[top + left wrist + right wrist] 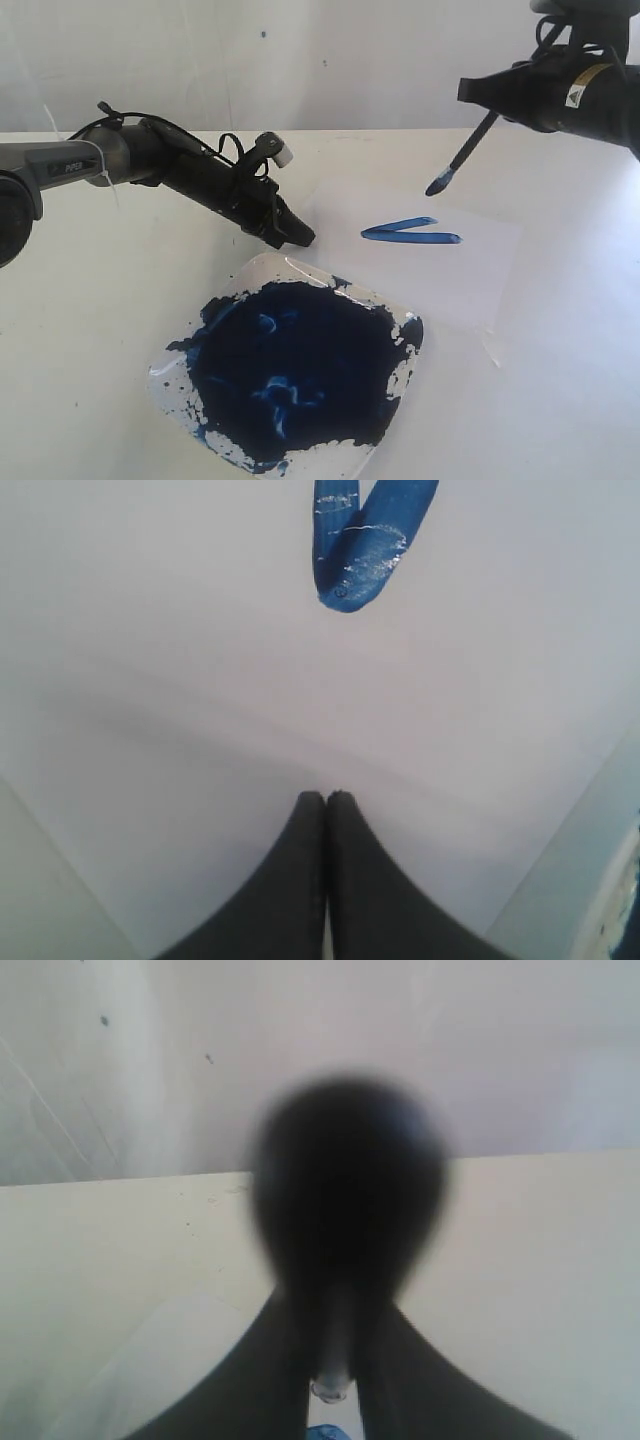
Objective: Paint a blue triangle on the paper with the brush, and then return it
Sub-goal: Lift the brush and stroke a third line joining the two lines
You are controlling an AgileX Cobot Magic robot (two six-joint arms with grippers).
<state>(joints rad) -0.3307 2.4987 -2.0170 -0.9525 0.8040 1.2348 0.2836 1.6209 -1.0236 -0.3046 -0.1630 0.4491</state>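
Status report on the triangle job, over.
Left pincer shut, on the paper. Right pincer shut on the brush, raised. Blue triangle: two sides down. Nothing blocking.

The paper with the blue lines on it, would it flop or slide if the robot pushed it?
Probably floppy: the paper looks very thin and lies flat on the table. It likely slides easily, being light on a smooth top; the shut left claw seems to pin it. The glossy, unfinished blue triangle could smear.
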